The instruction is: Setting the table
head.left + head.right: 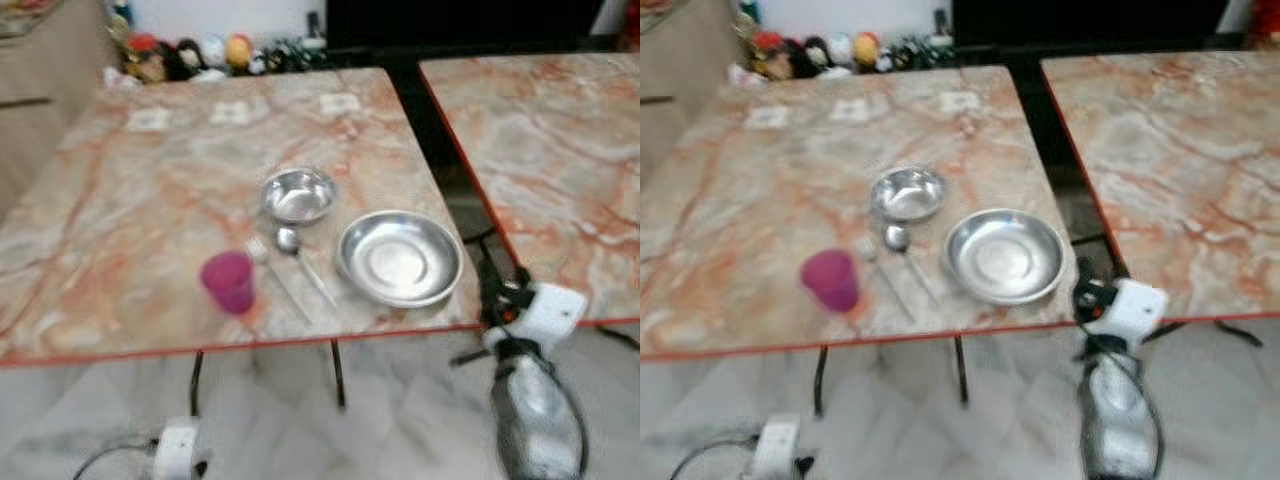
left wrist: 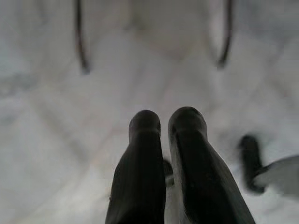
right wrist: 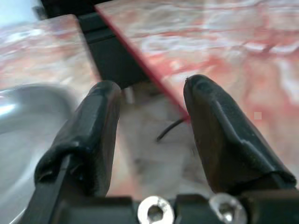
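Observation:
On the near marble table lie a steel plate, a small steel bowl behind it, a spoon and a fork side by side, and a magenta cup at the left. My right gripper hovers off the table's front right corner, just right of the plate. Its fingers stand open and empty in the right wrist view, with the plate's rim beside one finger. The left gripper hangs low over the floor, fingers shut on nothing.
A second marble table stands to the right across a dark gap. Small toys line the far wall. Black table legs stand under the near table. A cable runs from the left gripper above the pale floor.

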Motion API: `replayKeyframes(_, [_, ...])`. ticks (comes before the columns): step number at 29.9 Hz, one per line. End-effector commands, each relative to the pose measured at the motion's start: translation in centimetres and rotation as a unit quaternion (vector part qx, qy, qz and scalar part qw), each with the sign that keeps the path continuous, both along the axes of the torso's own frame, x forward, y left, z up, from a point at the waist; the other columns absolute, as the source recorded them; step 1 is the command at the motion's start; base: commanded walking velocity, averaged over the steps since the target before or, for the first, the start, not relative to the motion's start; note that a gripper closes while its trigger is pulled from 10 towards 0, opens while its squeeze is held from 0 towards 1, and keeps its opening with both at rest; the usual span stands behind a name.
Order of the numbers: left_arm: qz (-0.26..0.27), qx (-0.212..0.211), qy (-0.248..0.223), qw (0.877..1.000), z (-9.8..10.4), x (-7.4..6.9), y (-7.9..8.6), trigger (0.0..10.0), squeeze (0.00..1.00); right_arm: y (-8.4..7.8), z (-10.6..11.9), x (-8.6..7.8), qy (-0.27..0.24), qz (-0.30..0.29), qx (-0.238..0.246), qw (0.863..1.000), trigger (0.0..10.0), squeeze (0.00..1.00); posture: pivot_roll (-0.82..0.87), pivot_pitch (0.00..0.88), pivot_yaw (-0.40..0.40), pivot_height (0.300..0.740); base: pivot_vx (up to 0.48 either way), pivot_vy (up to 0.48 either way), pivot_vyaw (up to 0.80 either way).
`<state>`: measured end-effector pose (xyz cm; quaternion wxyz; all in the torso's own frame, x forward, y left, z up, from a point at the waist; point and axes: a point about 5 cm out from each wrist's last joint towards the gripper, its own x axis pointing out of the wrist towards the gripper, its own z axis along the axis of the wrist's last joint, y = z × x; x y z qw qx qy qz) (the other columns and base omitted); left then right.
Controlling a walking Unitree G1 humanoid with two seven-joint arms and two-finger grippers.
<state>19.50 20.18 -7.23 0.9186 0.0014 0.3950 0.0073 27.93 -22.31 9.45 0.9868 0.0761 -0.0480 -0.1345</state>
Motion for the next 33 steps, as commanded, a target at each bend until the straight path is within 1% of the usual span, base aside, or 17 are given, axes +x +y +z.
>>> replayKeyframes(1, [0.013, 0.02, 0.027, 0.999, -0.6, -1.7, 1.7, 10.0, 0.0, 1.6, 0.6, 0.6, -0.014, 0.023, 0.009, 1.0, 10.0, 0.0, -0.13, 0.065, 0.017, 0.74, 0.0, 0.0, 0.0])
replayKeyframes(7, [0.012, 0.02, 0.028, 0.999, -0.6, -1.9, 1.7, 10.0, 0.0, 1.7, 0.8, -0.1, -0.018, 0.022, 0.023, 0.999, 10.0, 0.0, -0.13, 0.06, 0.014, 0.74, 0.0, 0.0, 0.0])
replayKeyframes(10, [0.011, 0.021, 0.03, 0.999, -0.7, -2.0, 1.7, 10.0, 0.0, 1.6, 1.1, -0.9, -0.017, 0.019, 0.033, 0.999, 10.0, 0.0, -0.13, 0.057, 0.013, 0.74, 0.0, 0.0, 0.0])
replayKeyframes(13, [0.011, 0.022, 0.03, 0.999, -0.7, -2.1, 1.8, 10.0, 0.0, 1.4, 1.5, -2.2, -0.017, 0.015, 0.043, 0.999, 10.0, 0.0, -0.13, 0.055, 0.01, 0.74, 0.0, 0.0, 0.0])
replayKeyframes(14, [0.011, 0.023, 0.03, 0.999, -0.7, -2.1, 1.9, 10.0, 0.0, 1.3, 1.7, -2.9, -0.016, 0.011, 0.06, 0.998, 10.0, 0.0, -0.13, 0.053, 0.011, 0.74, 0.0, 0.0, 0.0])
replayKeyframes(16, [0.011, 0.023, 0.031, 0.999, -0.7, -2.2, 1.9, 10.0, 0.0, 1.3, 1.9, -3.2, -0.014, 0.016, 0.078, 0.997, 10.0, 0.0, -0.13, 0.051, 0.014, 0.74, 0.0, 0.0, 0.0])
replayKeyframes(17, [0.01, 0.024, 0.031, 0.999, -0.7, -2.2, 2.0, 10.0, 0.0, 1.5, 1.9, -3.4, -0.004, 0.03, 0.093, 0.995, 10.0, 0.0, -0.14, 0.049, 0.016, 0.74, 0.0, 0.0, 0.0])
replayKeyframes(18, [0.009, 0.024, 0.031, 0.999, -0.7, -2.2, 2.0, 10.0, 0.0, 1.5, 1.9, -3.4, -0.001, 0.035, 0.098, 0.995, 10.0, 0.0, -0.14, 0.049, 0.016, 0.74, 0.0, 0.0, 0.0])
replayKeyframes(20, [0.008, 0.025, 0.032, 0.999, -0.7, -2.2, 2.0, 10.0, 0.0, 1.5, 1.8, -3.3, 0.023, 0.046, 0.121, 0.991, 10.0, 0.0, -0.14, 0.047, 0.017, 0.74, 0.0, 0.0, 0.0])
replayKeyframes(22, [0.007, 0.025, 0.032, 0.999, -0.7, -2.2, 2.0, 10.0, 0.0, 1.3, 2.0, -3.1, 0.018, 0.042, 0.128, 0.991, 10.0, 0.0, -0.14, 0.042, 0.017, 0.74, 0.0, 0.0, 0.0])
replayKeyframes(24, [0.006, 0.026, 0.032, 0.999, -0.7, -2.2, 2.0, 10.0, 0.0, 1.4, 1.9, -2.7, 0.027, 0.049, 0.153, 0.987, 10.0, 0.0, -0.14, 0.04, 0.018, 0.74, 0.0, 0.0, 0.0])
replayKeyframes(25, [0.006, 0.026, 0.032, 0.999, -0.7, -2.2, 2.0, 10.0, 0.0, 1.4, 1.9, -2.7, 0.027, 0.049, 0.153, 0.987, 10.0, 0.0, -0.14, 0.04, 0.018, 0.74, 0.0, 0.0, 0.0])
replayKeyframes(27, [0.006, 0.025, 0.03, 0.999, -0.7, -2.1, 2.0, 10.0, 0.0, 1.6, 1.6, -1.9, 0.047, 0.065, 0.147, 0.986, 10.0, 0.0, -0.13, 0.037, 0.016, 0.74, 0.0, 0.0, 0.0])
replayKeyframes(28, [0.006, 0.025, 0.03, 0.999, -0.7, -2.1, 2.0, 10.0, 0.0, 1.6, 1.4, -1.5, 0.059, 0.071, 0.152, 0.984, 10.0, 0.0, -0.13, 0.034, 0.017, 0.74, 0.0, 0.0, 0.0])
replayKeyframes(29, [0.006, 0.025, 0.03, 0.999, -0.7, -2.1, 2.0, 10.0, 0.0, 1.6, 1.4, -1.5, 0.059, 0.071, 0.152, 0.984, 10.0, 0.0, -0.13, 0.034, 0.017, 0.74, 0.0, 0.0, 0.0])
replayKeyframes(30, [0.006, 0.024, 0.03, 0.999, -0.7, -2.1, 2.0, 10.0, 0.0, 1.7, 1.2, -1.2, 0.071, 0.075, 0.16, 0.982, 10.0, 0.0, -0.13, 0.034, 0.017, 0.74, 0.0, 0.0, 0.0])
replayKeyframes(33, [0.007, 0.024, 0.03, 0.999, -0.7, -2.1, 2.0, 10.0, 0.0, 1.8, 0.7, -0.9, 0.089, 0.079, 0.16, 0.98, 10.0, 0.0, -0.12, 0.031, 0.017, 0.74, 0.0, 0.0, 0.0])
